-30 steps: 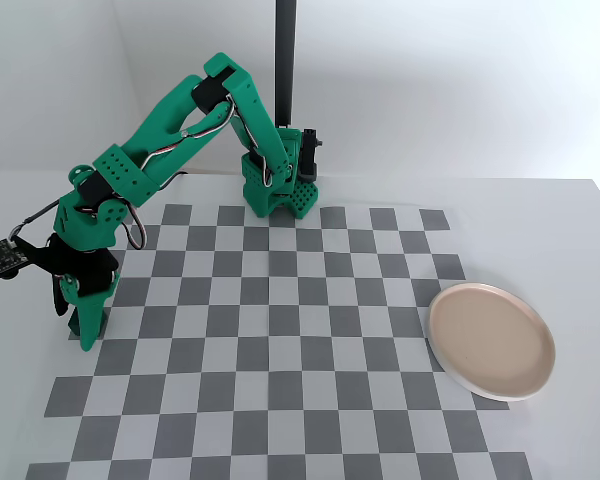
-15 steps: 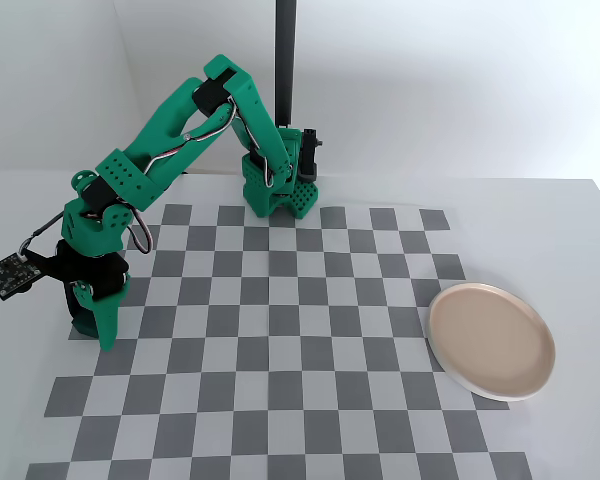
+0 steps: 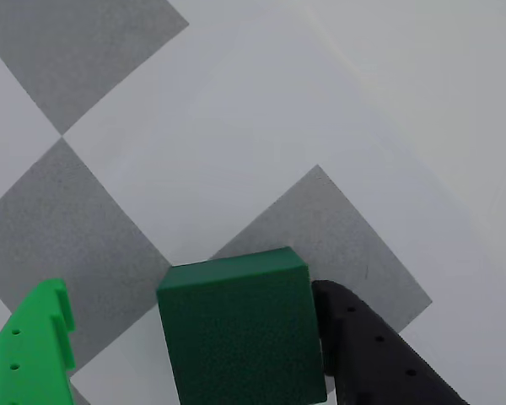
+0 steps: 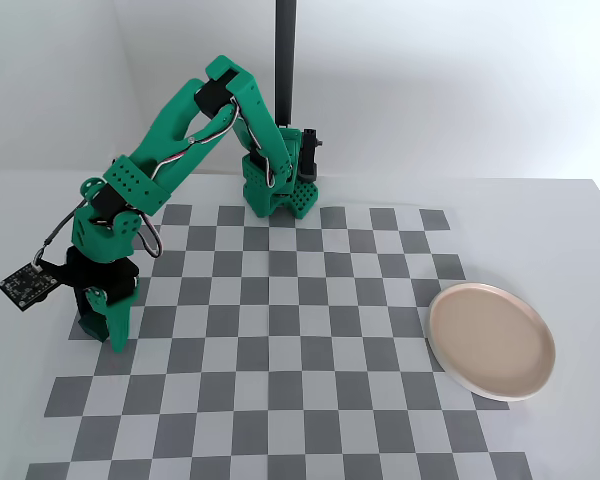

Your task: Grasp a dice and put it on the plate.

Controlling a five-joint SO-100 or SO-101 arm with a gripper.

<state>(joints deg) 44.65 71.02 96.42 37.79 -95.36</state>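
At the checkered mat's [image 4: 280, 330] left edge in the fixed view, the fingers [image 3: 194, 354] bracket the dice [image 3: 240, 333], black one touching, green one apart, while the plate [image 4: 491, 341] lies well apart across open table [image 4: 570, 230].

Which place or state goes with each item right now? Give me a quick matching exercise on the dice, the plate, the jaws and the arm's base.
Things:
1. dice
2. plate
3. gripper
4. arm base

Places or states:
A. at the right edge of the checkered mat in the fixed view, nothing on it
B. at the far edge of the mat, by the dark pole
C. between the jaws, at the mat's left edge
D. one bright green finger, one black finger, either side of the cube

Pairs: 1-C, 2-A, 3-D, 4-B
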